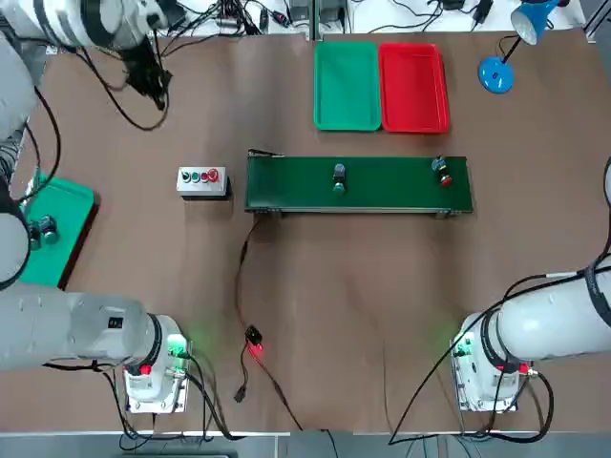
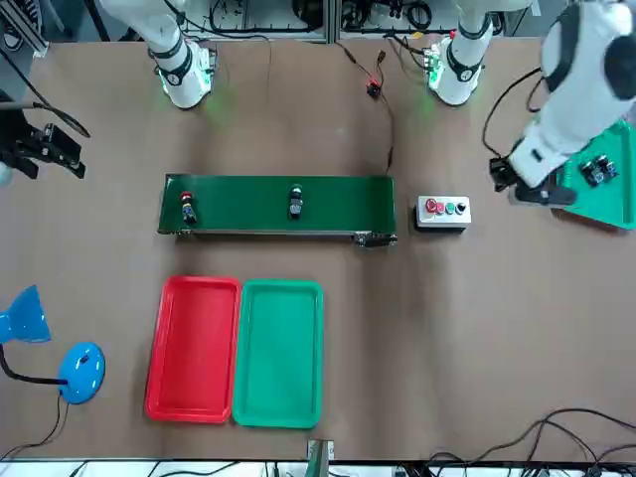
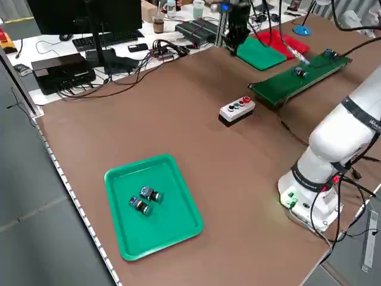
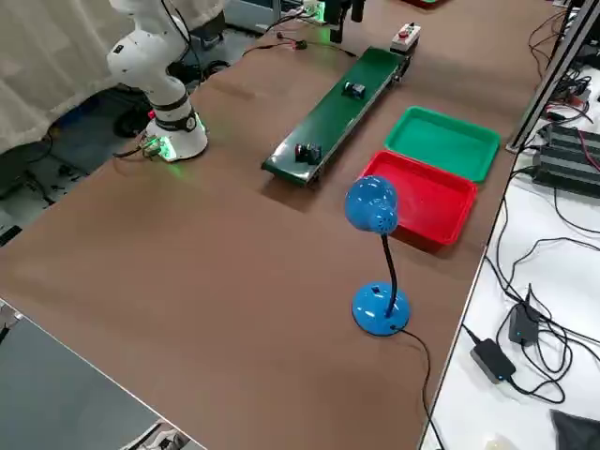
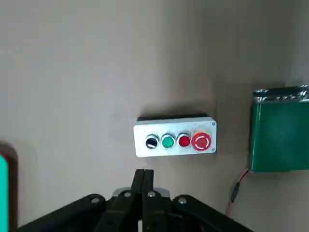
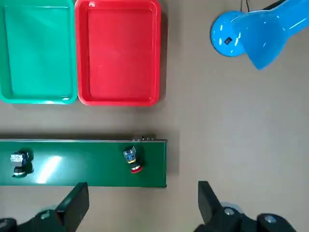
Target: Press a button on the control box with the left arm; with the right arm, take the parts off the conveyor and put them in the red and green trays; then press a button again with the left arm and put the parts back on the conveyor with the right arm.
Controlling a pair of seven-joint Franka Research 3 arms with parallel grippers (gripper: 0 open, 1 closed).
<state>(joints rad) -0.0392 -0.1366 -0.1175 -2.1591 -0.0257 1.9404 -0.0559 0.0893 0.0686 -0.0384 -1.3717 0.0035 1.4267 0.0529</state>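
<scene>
Shut, empty left gripper [image 5: 143, 180] hovers just short of the control box [image 5: 175, 137].

Beyond the box lies the conveyor [image 1: 358, 183], carrying the green-capped part [image 1: 339, 178] and red-capped part [image 1: 443, 173]. Right gripper [image 6: 140, 200] hangs wide open, empty, above the conveyor's end; red tray [image 6: 118, 52] and green tray [image 6: 37, 52] beyond.

The left arm [image 1: 57, 19] is cut off by the top view's upper edge. On the teal tray [image 3: 172, 226], two small pieces [image 3: 144, 199] are the same kind as the parts on the conveyor. The conveyor [image 5: 280, 130] runs off the left wrist view's edge.
</scene>
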